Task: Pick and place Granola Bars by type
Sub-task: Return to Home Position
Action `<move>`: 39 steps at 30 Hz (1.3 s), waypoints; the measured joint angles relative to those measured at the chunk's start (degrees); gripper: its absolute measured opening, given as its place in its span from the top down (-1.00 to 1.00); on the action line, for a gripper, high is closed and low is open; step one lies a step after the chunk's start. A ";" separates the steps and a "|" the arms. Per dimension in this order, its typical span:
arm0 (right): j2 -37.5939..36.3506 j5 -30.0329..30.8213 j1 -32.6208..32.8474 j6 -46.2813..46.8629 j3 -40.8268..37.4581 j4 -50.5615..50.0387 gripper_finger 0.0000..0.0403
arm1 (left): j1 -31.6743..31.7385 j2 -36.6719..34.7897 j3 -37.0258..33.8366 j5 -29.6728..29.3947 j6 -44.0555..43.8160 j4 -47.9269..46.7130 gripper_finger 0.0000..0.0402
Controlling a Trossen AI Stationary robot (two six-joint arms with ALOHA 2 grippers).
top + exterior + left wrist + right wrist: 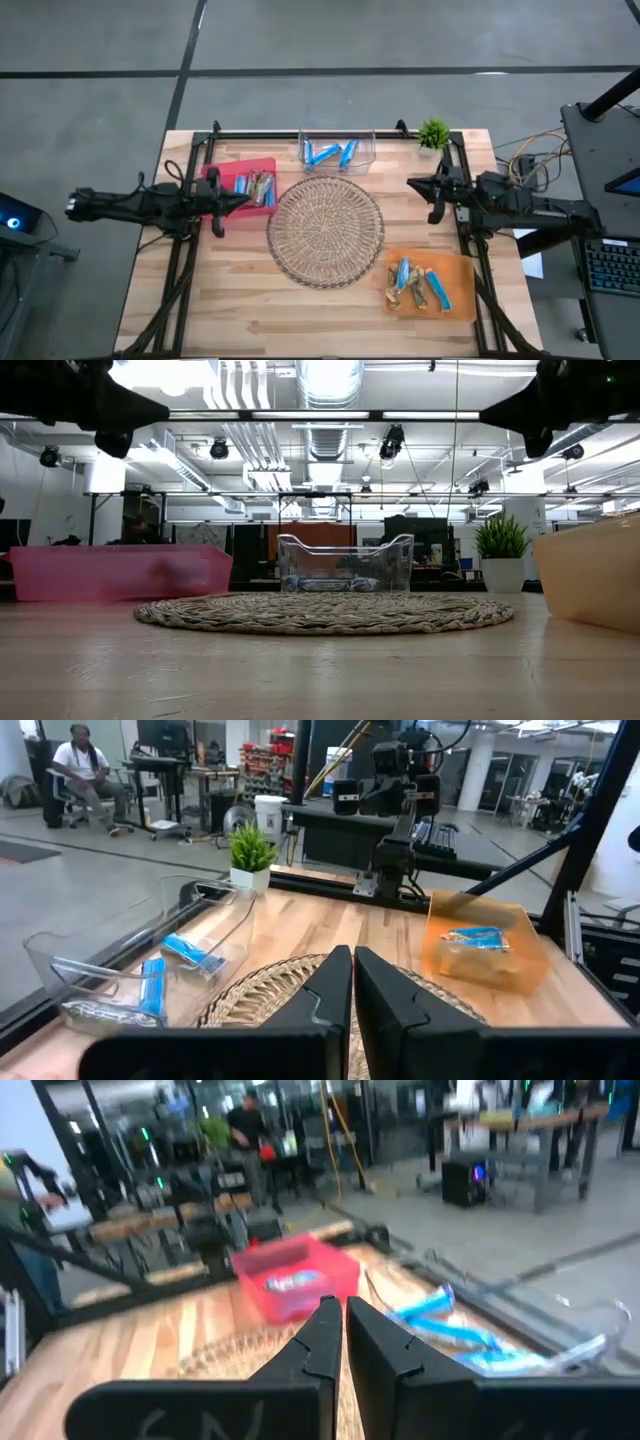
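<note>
The Granola Bars [322,153] are small wrapped sticks lying in three bins on the bench [230,290]. Those in the clear bin [370,140], at the middle of the back edge, are bright blue. The red bin [255,165], towards the back of the left edge, holds a blue one beside silvery and brownish ones. The orange bin [455,268], near the front right corner, holds a loose heap of blue and tan-green wrappers. The round wicker tray [325,230] sits mid-bench between the bins. The left gripper [352,955] hangs above the bench just beside the red bin, its fingers pressed nearly together with nothing between them. The right gripper [335,1305] is raised near the right edge in front of the small plant [433,133], its fingers likewise drawn together and empty. From table height the red bin's contents are only a dark smudge through its wall, the orange bin is cut off at the picture's edge, and wrapper print cannot be read in any view.
</note>
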 joint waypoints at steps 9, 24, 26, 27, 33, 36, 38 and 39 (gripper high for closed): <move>-10.08 -6.69 0.02 0.34 -12.52 11.23 0.94 | 0.00 -5.30 -3.39 4.78 2.29 0.41 1.00; -12.43 -11.14 0.02 0.05 -18.80 17.82 0.94 | 0.01 -9.00 -10.56 6.42 1.87 1.50 1.00; -12.39 -11.15 0.02 -0.62 -18.79 17.83 0.94 | 0.00 -9.10 -10.76 6.44 1.96 1.66 1.00; -12.37 -11.12 0.01 -0.75 -18.78 17.73 0.94 | 0.00 -9.16 -10.93 6.44 2.05 1.81 1.00; -12.31 -11.13 0.02 -0.82 -18.78 15.80 0.94 | 0.01 -9.51 -14.26 6.50 2.00 5.78 1.00; -12.17 -11.13 0.02 -0.87 -18.78 15.35 0.94 | 0.00 -9.53 -16.14 6.53 1.57 7.78 1.00; -12.07 -11.12 0.02 -0.95 -18.78 14.96 0.94 | 0.02 -9.52 -16.15 6.71 1.28 7.63 1.00; -12.07 -11.12 0.02 -1.06 -18.78 14.76 0.94 | 0.00 -9.52 -16.17 6.74 1.26 7.61 1.00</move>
